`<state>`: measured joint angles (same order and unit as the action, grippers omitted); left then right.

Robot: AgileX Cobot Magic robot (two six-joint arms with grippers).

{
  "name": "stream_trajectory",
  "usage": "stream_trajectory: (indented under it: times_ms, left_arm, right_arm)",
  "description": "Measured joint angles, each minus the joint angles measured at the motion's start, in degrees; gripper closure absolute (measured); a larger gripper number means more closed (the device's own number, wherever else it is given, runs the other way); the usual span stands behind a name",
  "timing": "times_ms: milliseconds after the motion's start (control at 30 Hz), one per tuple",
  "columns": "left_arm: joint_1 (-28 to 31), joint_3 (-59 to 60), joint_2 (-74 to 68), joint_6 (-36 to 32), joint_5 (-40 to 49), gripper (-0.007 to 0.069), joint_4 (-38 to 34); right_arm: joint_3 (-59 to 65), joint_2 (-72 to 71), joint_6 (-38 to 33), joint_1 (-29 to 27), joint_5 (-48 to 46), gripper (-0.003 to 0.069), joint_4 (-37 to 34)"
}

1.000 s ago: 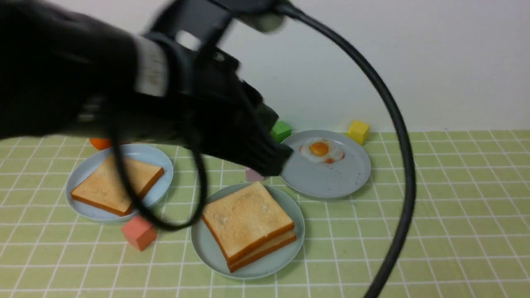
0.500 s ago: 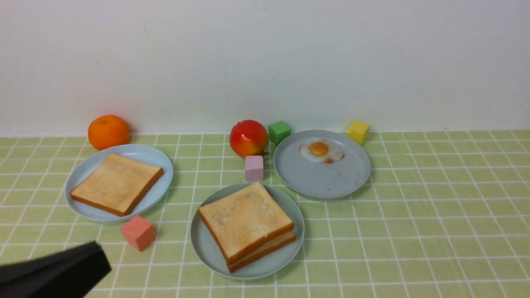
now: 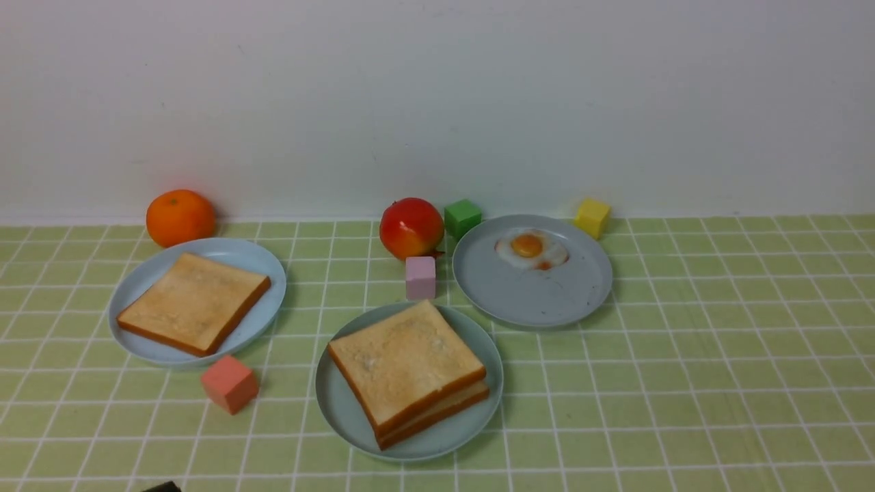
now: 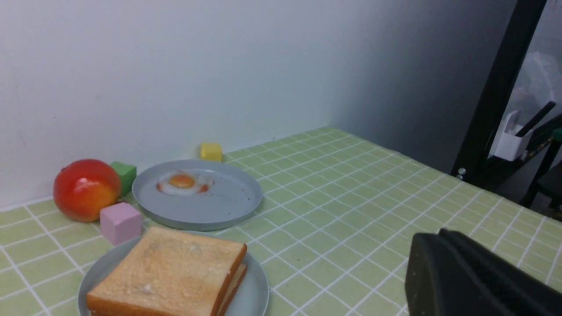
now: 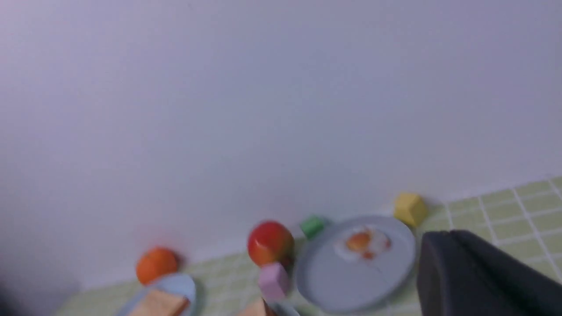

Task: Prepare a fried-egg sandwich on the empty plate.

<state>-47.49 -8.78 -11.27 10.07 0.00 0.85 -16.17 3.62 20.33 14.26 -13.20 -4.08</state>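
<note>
Two toast slices are seen stacked on the empty plate (image 3: 335, 410), near centre on the counter (image 3: 718, 383); the fried-egg sandwich (image 3: 408, 372) looks assembled, though the fried egg cannot be seen between the slices. A smaller egg (image 3: 531, 250) is left on the far right grey plate (image 3: 540, 301), and a single toast slice (image 3: 193, 303) lies on the left plate (image 3: 143, 277). Both arms are held clear of the food. The left tool (image 4: 443, 259) is seen with jaws pressed together, nothing held; the right tool (image 5: 439, 256) is likewise closed and empty, its view blurred. The step in hand is judged to be the retreat: it is best done with the arms kept high and well apart from the stack, so the top slice is not nudged askew.
</note>
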Motion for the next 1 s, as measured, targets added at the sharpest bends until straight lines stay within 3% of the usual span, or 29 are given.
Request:
stream_trajectory:
  times_ms: [33,67,100,133,167,267,400,567,800,1000]
  left_arm:
    - [0.00,0.01,0.00,0.00,0.60,0.0638,0.00]
    - [0.00,0.06,0.00,0.00,0.71,0.0638,0.00]
    - [0.00,0.11,0.00,0.00,1.48,0.0638,0.00]
    - [0.00,0.11,0.00,0.00,1.58,0.0638,0.00]
    - [0.00,0.23,0.00,0.00,2.35,0.0638,0.00]
    - [0.00,0.23,0.00,0.00,2.85,0.0638,0.00]
    - [0.00,0.23,0.00,0.00,2.89,0.0638,0.00]
    - [0.00,0.23,0.00,0.00,3.27,0.0638,0.00]
    - [0.00,0.23,0.00,0.00,3.79,0.0637,0.00]
    - [0.00,0.23,0.00,0.00,3.80,0.0632,0.00]
  right_arm:
    - [4.25,0.00,1.01,0.00,7.75,0.0650,-0.35]
    - [4.25,0.00,1.12,0.00,8.79,0.0650,-0.42]
    - [9.32,0.00,1.84,0.00,16.92,0.0649,-0.70]
    - [9.86,0.00,1.91,0.00,16.92,0.0649,-0.70]
    - [14.33,0.00,2.09,0.00,23.57,0.0648,-0.86]
    - [17.26,0.00,2.09,0.00,24.92,0.0648,-0.86]
    - [17.66,0.00,1.93,0.00,20.72,0.0645,-0.86]
    - [17.66,-0.18,-3.93,-0.75,15.93,0.0645,-0.86]
    - [17.66,-4.02,-15.13,-10.63,4.22,0.0671,-0.36]
    - [17.66,-4.18,-19.83,-11.60,-5.37,0.0671,0.05]
